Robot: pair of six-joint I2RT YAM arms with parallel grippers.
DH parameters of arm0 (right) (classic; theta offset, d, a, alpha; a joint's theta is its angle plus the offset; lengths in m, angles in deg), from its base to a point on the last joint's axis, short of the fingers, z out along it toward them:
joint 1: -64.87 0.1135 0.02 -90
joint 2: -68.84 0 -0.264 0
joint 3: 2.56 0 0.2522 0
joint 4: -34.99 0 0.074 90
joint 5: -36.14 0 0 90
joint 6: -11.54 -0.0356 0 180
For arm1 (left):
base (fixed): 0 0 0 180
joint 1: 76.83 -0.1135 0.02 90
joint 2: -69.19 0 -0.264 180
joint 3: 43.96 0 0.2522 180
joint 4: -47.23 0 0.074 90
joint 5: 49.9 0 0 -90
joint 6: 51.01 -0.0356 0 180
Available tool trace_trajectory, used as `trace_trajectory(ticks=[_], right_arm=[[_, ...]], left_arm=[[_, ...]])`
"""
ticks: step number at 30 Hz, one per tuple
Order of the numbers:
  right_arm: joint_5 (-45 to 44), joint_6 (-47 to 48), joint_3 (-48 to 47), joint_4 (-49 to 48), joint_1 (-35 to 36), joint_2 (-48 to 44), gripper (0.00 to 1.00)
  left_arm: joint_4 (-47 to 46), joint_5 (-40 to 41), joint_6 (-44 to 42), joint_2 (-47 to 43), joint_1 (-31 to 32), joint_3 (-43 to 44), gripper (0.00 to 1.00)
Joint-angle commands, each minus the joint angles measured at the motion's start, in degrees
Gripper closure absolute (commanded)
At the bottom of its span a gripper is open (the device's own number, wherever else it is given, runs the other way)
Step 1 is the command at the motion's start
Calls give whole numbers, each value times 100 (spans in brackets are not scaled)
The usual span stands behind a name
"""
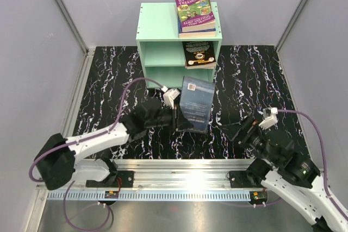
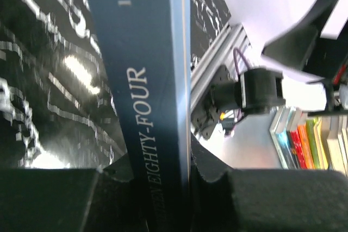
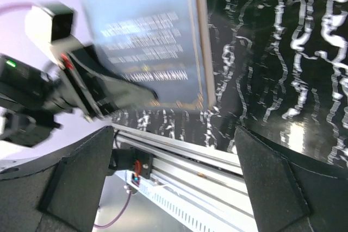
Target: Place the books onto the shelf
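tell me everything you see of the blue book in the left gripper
The blue book is a slate-blue paperback with a spine lettered "eighty-four" in pale type, text lines and a white label on the facing cover. It is held tilted in front of the shelf, clamped at one edge by the left gripper; whether it touches the table is unclear.

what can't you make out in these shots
- Left wrist: the blue book spine title starts behind the left gripper.
- Right wrist: its back-cover print is motion-blurred.
- Top view: the black book cover text is too small; covers beneath the purple book are hidden by it.
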Motion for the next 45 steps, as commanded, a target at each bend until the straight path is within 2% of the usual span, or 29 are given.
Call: trace_trajectory(ticks=[1,6,13,17,23,27,31,35,38,45], right_arm=[[-340,106,-216,778,35,-69,1],[-296,106,-199,902,35,-402,1],[-235,132,-129,832,35,-324,1],[-200,159,-102,718,35,-236,0],[-191,176,-93,744,35,-236,0],[-199,124,-50,814,35,-332,0],[-182,106,-32,840,27,-394,0],[-156,80,47,788,35,-394,0],[-103,44,126,700,35,-385,0],[-32,0,188,577,35,-368,1]], left_arm=[[-937,-140,-334,215,-69,1066,100],[-997,-447,-238,619,-350,1673,100],[-1612,-939,184,1094,-824,1919,100],[-2086,-1211,517,1726,-1115,2087,100],[-2683,-1291,843,2342,-1343,2166,100],[-2975,-1344,1186,2413,-1440,2175,100],[-2546,-1309,1204,2255,-1510,2463,100],[-1301,-1282,1186,2167,-1633,3070,100],[-701,-1405,1439,2315,-1809,3536,100],[-875,-2301,2258,3151,-2152,4292,100]])
